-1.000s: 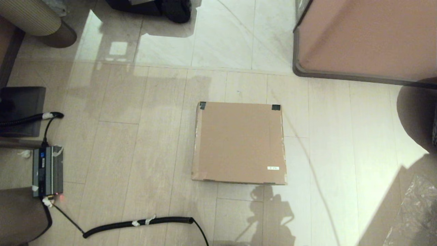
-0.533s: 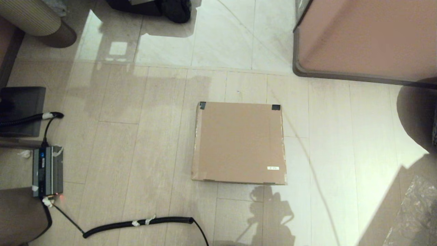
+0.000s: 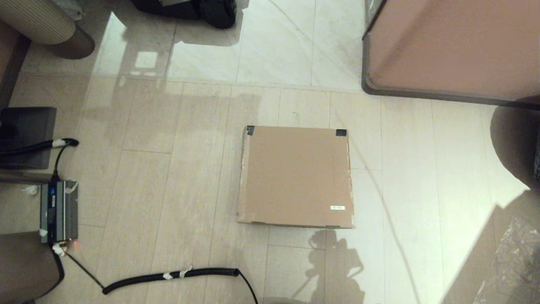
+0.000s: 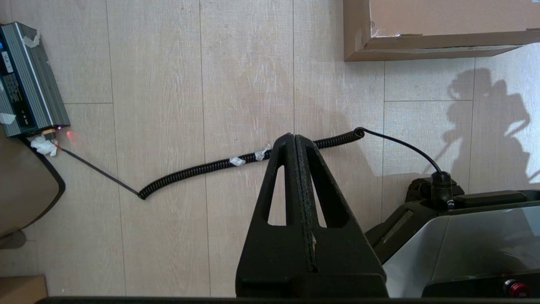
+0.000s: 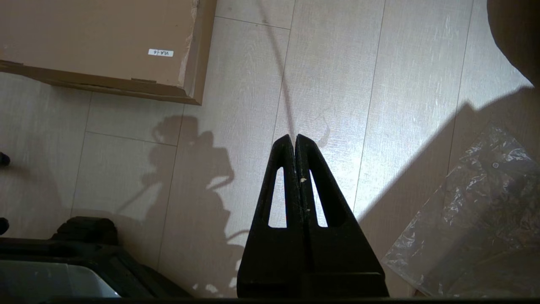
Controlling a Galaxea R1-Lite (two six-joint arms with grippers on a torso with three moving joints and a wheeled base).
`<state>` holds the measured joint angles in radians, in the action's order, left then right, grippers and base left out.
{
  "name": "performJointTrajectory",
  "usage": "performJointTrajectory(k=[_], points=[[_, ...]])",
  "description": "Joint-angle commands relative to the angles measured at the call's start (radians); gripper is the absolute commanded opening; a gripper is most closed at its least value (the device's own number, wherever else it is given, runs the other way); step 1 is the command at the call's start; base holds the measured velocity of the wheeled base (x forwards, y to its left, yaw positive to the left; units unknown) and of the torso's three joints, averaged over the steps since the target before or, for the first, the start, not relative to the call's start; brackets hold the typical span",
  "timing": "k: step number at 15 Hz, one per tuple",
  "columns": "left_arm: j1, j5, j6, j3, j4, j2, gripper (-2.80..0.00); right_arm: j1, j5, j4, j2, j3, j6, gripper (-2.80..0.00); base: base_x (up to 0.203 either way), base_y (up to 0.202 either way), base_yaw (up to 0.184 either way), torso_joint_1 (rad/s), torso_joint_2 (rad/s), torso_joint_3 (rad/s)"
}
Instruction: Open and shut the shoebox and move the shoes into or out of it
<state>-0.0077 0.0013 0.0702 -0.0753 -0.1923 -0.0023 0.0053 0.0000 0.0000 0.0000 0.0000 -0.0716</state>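
Shoebox (image 3: 295, 176) flat on floor (image 3: 168, 169), mid-scene in head view, lid down and closed. Dark tape (image 3: 341, 132) on both far lid corners, white label (image 3: 337, 207) near the near-right corner. Shoes not visible anywhere. Nothing touching box.

Left gripper (image 4: 295, 136) clenched, fingers (image 4: 287, 169) pressed together, empty. Hanging over bare floor on the near-left side of box, well apart from it; only box's near-left corner (image 4: 358, 42) seen in left wrist view. Coiled cable (image 4: 249, 158) lying on floor under gripper tip, running toward grey power unit (image 4: 25, 84) with red light on.

Right gripper (image 5: 294, 137) also clenched, empty, over floor on the near-right side of box, apart from it. Box corner with label (image 5: 160, 52) seen in right wrist view. Crumpled clear plastic (image 5: 472, 211) on floor to the right.

Pinkish cabinet (image 3: 455, 46) far right in head view. Neither arm visible in head view.
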Motion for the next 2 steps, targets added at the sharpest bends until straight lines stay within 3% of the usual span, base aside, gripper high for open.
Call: performJointTrajectory(k=[1, 2], points=[[0.0, 0.0, 0.0, -0.001, -0.001, -0.001, -2.8, 0.001, 0.0, 0.0, 0.002, 0.0, 0.003, -2.8, 0.0, 0.0, 0.0, 0.0, 0.0, 0.0], [0.0, 0.0, 0.0, -0.001, -0.001, -0.001, -2.8, 0.001, 0.002, 0.0, 0.002, 0.0, 0.012, -2.8, 0.0, 0.0, 0.0, 0.0, 0.0, 0.0]])
